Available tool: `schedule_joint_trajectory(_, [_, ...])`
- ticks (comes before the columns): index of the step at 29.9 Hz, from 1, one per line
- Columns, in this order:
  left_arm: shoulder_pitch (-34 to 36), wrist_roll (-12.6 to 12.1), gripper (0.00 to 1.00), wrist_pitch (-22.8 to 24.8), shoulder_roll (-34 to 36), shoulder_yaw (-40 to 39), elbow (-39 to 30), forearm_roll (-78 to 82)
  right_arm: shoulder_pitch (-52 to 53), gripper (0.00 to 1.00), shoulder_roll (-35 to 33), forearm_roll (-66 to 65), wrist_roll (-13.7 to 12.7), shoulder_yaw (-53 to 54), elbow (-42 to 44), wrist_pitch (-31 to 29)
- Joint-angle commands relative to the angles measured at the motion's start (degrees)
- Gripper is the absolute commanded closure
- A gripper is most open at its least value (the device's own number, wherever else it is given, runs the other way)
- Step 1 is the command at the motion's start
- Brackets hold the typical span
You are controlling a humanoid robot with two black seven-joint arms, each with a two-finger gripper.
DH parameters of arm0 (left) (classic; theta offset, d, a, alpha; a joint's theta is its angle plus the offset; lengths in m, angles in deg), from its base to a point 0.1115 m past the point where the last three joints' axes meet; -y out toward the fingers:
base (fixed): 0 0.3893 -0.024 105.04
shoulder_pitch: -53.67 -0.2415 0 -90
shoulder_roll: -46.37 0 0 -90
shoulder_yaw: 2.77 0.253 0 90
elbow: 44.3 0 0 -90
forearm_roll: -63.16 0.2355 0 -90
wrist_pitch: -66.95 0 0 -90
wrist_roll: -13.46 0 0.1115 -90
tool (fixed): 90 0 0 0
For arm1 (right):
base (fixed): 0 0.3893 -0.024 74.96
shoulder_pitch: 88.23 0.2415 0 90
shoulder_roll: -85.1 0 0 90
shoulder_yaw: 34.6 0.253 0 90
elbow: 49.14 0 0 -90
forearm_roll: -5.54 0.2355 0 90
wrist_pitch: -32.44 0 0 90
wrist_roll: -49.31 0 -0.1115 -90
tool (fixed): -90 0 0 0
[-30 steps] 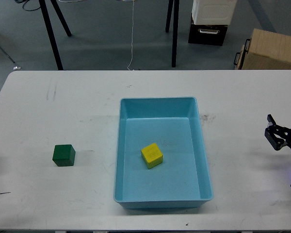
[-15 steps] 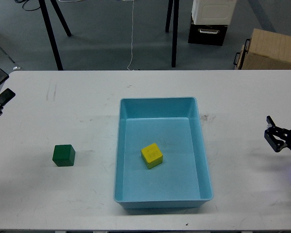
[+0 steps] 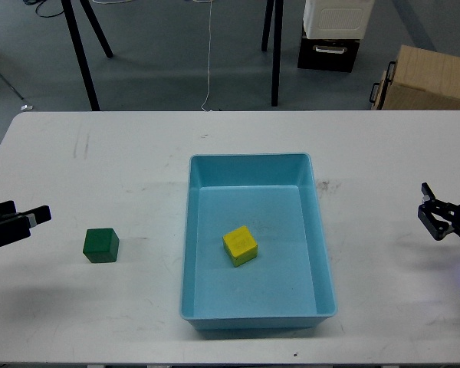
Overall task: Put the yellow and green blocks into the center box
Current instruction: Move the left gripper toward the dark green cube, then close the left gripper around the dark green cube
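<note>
The green block (image 3: 101, 245) sits on the white table (image 3: 123, 169), left of the box. The yellow block (image 3: 240, 245) lies inside the light blue box (image 3: 320, 230) at the table's middle, near its centre. My left gripper (image 3: 24, 214) comes in from the left edge, its fingers pointing right. It is open and empty, a short way left of the green block and a little farther back. My right gripper (image 3: 430, 207) is at the right edge, open and empty, well right of the box.
Beyond the table's far edge are black stand legs (image 3: 274, 54), a white and black case (image 3: 333, 31) and a wooden cabinet (image 3: 425, 77) on the floor. A cable (image 3: 209, 54) hangs down to the floor.
My left gripper has come down from the far left edge toward the green block, now level with it. The right gripper and both blocks have stayed put.
</note>
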Motion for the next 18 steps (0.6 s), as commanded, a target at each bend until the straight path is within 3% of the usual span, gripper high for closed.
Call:
schedule_joint_trajectory(1, [0.5, -0.4, 0.0, -0.1, -1.4, 2.1, 0.0, 2.4, 0.1, 0.0, 0.1, -0.4, 0.0, 0.2, 0.0, 0.0])
schedule_joint_trajectory(9, [7.7, -0.3, 0.0, 0.4, -9.2, 6.6, 1.1, 9.6, -0.3, 0.0, -0.6, -0.4, 0.0, 0.2, -0.1, 0.0])
schedule_joint_trajectory(18, [22.1, -2.6, 0.0, 1.1, -13.3, 28.3, 2.7, 13.2, -1.4, 0.0, -1.4, -0.4, 0.0, 0.2, 0.0, 0.0])
